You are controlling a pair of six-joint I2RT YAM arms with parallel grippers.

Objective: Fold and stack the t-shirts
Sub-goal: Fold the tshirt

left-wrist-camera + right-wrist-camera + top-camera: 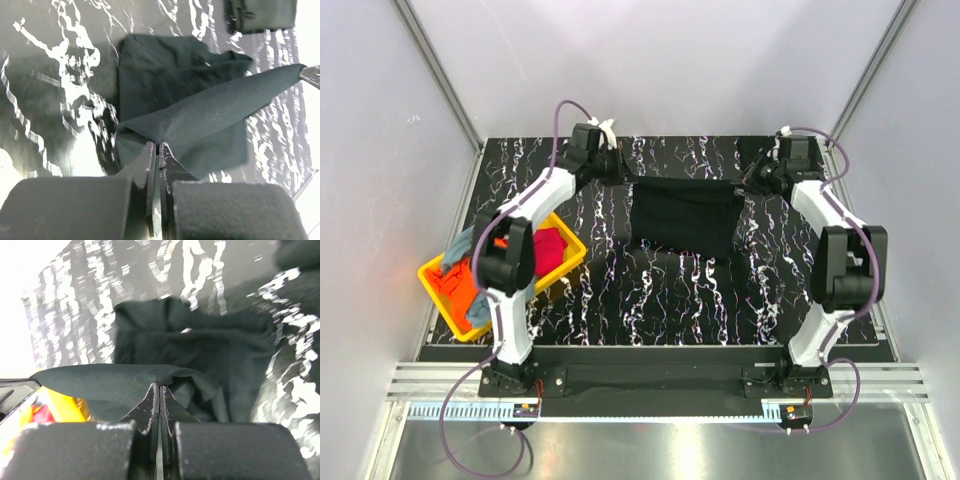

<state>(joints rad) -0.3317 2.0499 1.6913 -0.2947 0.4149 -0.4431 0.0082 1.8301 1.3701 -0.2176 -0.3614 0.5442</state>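
Nearest the arm bases, at the left edge of the black white-veined table (620,300), sits the yellow tray (428,272). It holds an orange t-shirt (450,285), a magenta t-shirt (550,250) and a grey-blue t-shirt (460,243), heaped together. Further out, mid-table, a black t-shirt (685,215) hangs stretched between the two arms, its lower part draping onto the table (both wrist views show loose folds bunched underneath). At its far left corner the left gripper (156,146) is clamped tight, its fingers pinched together on the shirt's edge. At the far right corner the right gripper (158,386) is equally clenched on the cloth, and the top hem runs taut from one claw to the other.
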